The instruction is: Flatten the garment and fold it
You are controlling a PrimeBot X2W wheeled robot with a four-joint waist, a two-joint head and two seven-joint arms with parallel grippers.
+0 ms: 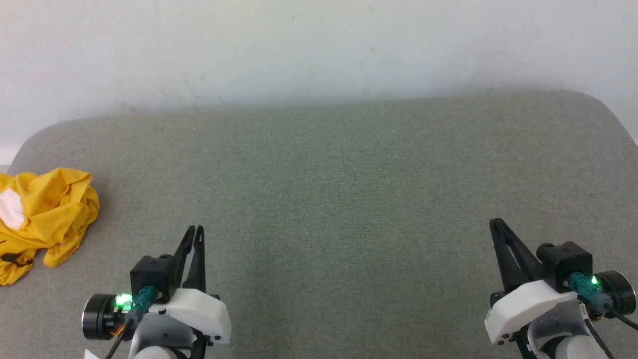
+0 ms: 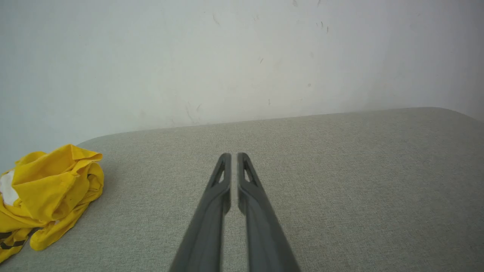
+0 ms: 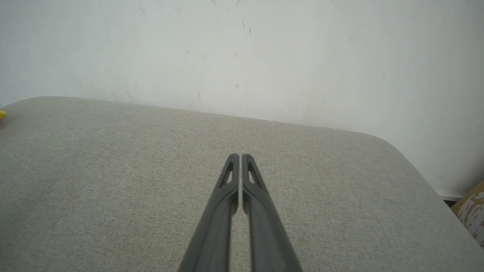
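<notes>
**A:** What's closest?

**B:** The left gripper (image 1: 195,230), two long dark plastic fingers with cut-out tips on a white wrist shell. Its fingers lie together with only a thin slit between them, and they grip nothing. The right gripper (image 1: 496,223) is the same: fingers pressed side by side and bare. Both hover well above the surface, well apart from each other.

**A:** And the surface?

**B:** It's a grey-green padded surface (image 1: 349,174) covered in coarse woven fabric, flat, with rounded far corners.

**A:** Where is the shirt?

**B:** The small mustard-yellow soft cloth T-shirt (image 1: 55,214) sits at the surface's left edge, left of the left gripper and apart from it. It is a crumpled heap, with folds bunched over one another.

**A:** Any detail on it?

**B:** A white patch (image 1: 10,209) shows among the folds, and there are black line marks (image 1: 17,259) near the bottom. The head view's left border cuts the heap off, so I can't make out sleeves or collar.

**A:** Farther back?

**B:** A matte white wall (image 1: 319,45), lightly scuffed, meets the surface's far edge. In the right wrist view a mottled yellowish object (image 3: 470,211) pokes in past the surface's right corner, too cropped to identify.
</notes>
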